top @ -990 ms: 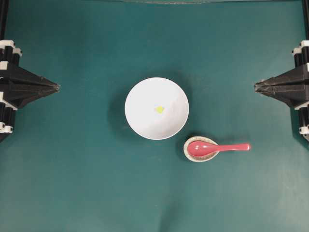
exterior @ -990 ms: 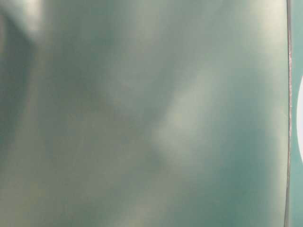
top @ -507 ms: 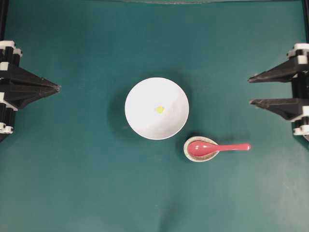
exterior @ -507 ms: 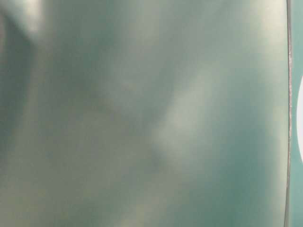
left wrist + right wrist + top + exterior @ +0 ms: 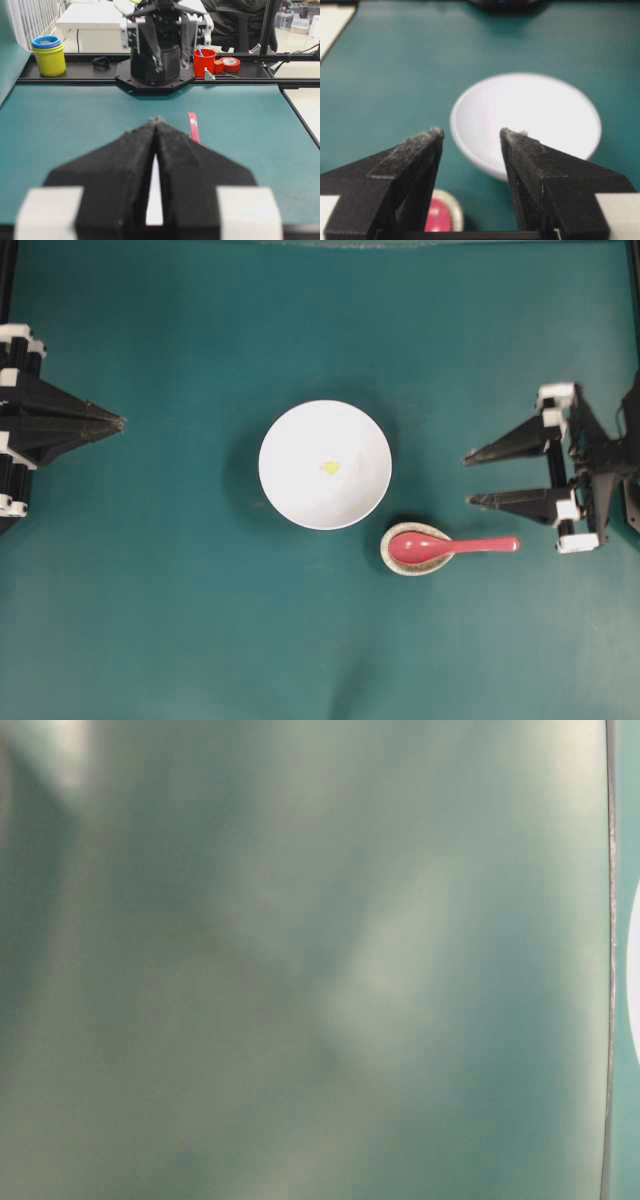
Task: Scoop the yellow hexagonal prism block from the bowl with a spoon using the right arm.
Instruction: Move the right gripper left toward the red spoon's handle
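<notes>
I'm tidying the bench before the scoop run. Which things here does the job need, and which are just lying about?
Needed:
block
bowl
spoon
right gripper

Lying about:
spoon rest under the spoon
left gripper
stacked cups
red cup
tape roll

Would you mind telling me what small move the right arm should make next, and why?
Probably bring the right gripper down over the spoon handle. The gripper is open and empty, above the handle in the overhead view; the spoon lies untouched in its rest, and the yellow block sits in the bowl.
</notes>
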`<control>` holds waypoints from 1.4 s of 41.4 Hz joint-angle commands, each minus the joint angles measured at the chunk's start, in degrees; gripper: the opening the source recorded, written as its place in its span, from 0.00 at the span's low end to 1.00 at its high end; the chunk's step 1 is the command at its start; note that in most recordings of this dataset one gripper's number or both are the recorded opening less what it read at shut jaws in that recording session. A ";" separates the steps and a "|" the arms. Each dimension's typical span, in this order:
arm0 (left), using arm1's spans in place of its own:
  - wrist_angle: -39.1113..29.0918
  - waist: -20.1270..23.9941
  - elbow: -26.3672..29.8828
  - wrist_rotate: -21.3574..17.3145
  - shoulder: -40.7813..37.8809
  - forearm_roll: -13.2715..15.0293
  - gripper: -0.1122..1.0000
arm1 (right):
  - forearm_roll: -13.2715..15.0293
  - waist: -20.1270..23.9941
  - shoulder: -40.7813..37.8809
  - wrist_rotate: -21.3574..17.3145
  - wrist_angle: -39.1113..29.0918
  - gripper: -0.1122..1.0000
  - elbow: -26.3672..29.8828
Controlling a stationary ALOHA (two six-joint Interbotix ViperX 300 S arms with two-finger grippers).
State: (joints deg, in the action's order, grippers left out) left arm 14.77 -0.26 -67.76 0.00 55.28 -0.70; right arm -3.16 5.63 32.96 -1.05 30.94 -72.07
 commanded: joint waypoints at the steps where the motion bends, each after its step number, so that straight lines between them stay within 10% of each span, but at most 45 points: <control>1: 0.26 -0.09 1.14 0.00 -0.44 -0.09 0.10 | -1.41 1.76 -3.08 0.09 5.36 0.60 -0.79; 31: 0.62 -0.18 1.14 0.00 -0.53 -0.09 0.10 | -22.24 19.95 -29.62 0.09 28.48 0.60 -2.90; 58: 0.79 -0.09 1.05 0.00 -0.70 0.00 0.10 | -25.31 23.55 -39.02 -0.97 30.32 0.60 -3.87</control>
State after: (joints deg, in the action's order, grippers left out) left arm 14.85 -0.35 -67.76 0.00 55.11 -0.70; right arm -28.30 28.74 -6.59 -1.93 60.64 -75.94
